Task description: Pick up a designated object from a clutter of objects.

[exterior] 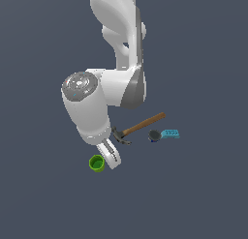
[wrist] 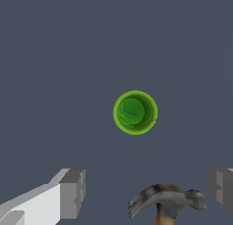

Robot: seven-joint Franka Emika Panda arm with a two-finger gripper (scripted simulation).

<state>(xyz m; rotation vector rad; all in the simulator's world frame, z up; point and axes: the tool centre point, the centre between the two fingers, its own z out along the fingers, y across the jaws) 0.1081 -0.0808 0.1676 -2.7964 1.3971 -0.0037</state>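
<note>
In the exterior view, the arm bent down, its gripper just beside the green cup, near the hammer. In the wrist view, 2 fingers stood wide apart, holding nothing; the cup sat upright, untouched.

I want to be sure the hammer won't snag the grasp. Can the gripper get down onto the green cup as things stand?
Probably yes. The green cup stands alone, upright and apart from the hammer, and the gripper hangs open above. The hammer's head sits near the fingers, so it may need care.
</note>
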